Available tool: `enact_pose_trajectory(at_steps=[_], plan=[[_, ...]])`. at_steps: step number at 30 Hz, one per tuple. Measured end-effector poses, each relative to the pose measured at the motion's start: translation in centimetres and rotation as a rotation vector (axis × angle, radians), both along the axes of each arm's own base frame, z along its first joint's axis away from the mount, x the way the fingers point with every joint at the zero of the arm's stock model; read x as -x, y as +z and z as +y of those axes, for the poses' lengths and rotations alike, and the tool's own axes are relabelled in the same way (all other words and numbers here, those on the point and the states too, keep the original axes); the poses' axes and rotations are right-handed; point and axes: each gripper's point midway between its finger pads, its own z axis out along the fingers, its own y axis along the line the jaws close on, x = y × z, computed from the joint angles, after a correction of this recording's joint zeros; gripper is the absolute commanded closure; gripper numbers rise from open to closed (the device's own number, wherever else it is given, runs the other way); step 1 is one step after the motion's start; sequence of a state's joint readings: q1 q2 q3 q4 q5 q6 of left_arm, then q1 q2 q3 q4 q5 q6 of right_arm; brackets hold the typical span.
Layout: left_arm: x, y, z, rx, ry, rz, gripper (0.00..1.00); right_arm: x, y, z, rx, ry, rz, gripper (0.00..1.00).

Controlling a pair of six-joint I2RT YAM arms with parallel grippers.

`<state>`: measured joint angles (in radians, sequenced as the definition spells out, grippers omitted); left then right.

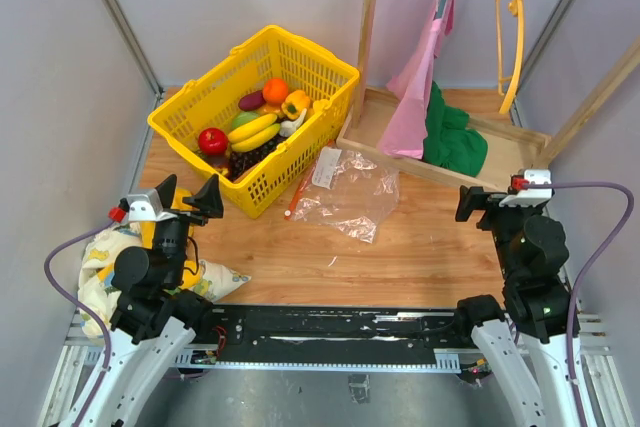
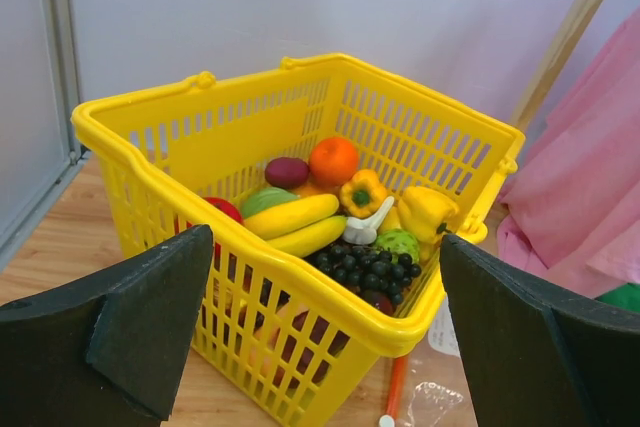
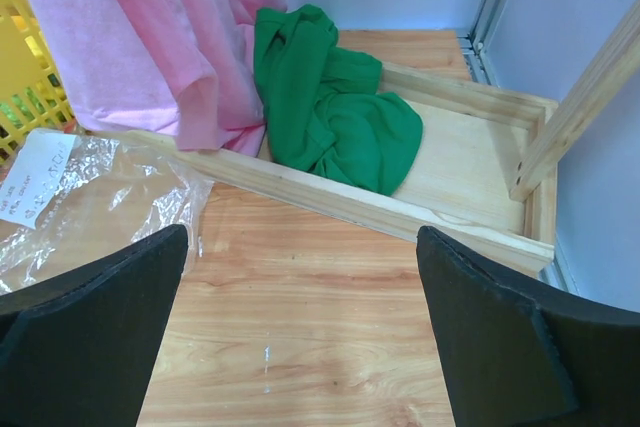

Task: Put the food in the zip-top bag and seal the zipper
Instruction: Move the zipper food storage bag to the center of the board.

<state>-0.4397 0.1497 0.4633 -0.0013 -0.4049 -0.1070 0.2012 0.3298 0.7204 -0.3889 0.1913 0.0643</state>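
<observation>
The toy food lies in a yellow mesh basket [image 1: 330, 72]: red apple [image 1: 212, 140], bananas [image 1: 254, 131], orange [image 1: 275, 90], pepper [image 1: 295, 104], dark grapes [image 1: 252, 158]. The same food shows in the left wrist view, with the bananas [image 2: 298, 224] and grapes [image 2: 368, 265] nearest. The clear zip-top bag [image 1: 350, 194] lies flat on the table right of the basket, its red zipper strip [image 1: 299, 190] and white label [image 1: 327, 167] toward the basket. My left gripper [image 1: 188, 200] is open and empty, just short of the basket's near corner. My right gripper [image 1: 483, 205] is open and empty, right of the bag.
A wooden rack base [image 1: 450, 169] at the back right holds a green cloth [image 1: 452, 137]. A pink garment [image 1: 425, 87] and an orange hanger [image 1: 514, 27] hang from the rail. A yellow-patterned cloth bundle [image 1: 100, 267] lies by the left arm.
</observation>
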Motion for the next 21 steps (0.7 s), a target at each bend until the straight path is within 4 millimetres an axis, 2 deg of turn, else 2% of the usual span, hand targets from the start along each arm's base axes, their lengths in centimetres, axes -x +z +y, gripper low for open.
enact_pose_trajectory(at_steps=[6, 10, 17, 21], plan=[[0.0, 0.0, -0.1, -0.004, -0.007, -0.001, 0.01, -0.2, -0.4, 0.7, -0.030, 0.026, 0.014, 0.02], [0.0, 0.0, -0.3, -0.007, -0.016, -0.002, 0.01, -0.6, -1.5, 1.5, -0.066, 0.054, 0.050, 0.02], [-0.4, -0.5, -1.2, -0.032, -0.053, 0.026, 0.01, -1.4, -5.6, 3.5, -0.137, 0.120, 0.175, 0.01], [-0.7, -0.8, -2.6, -0.067, -0.119, 0.067, 0.01, -2.0, -7.8, 4.9, -0.184, 0.165, 0.242, 0.01]])
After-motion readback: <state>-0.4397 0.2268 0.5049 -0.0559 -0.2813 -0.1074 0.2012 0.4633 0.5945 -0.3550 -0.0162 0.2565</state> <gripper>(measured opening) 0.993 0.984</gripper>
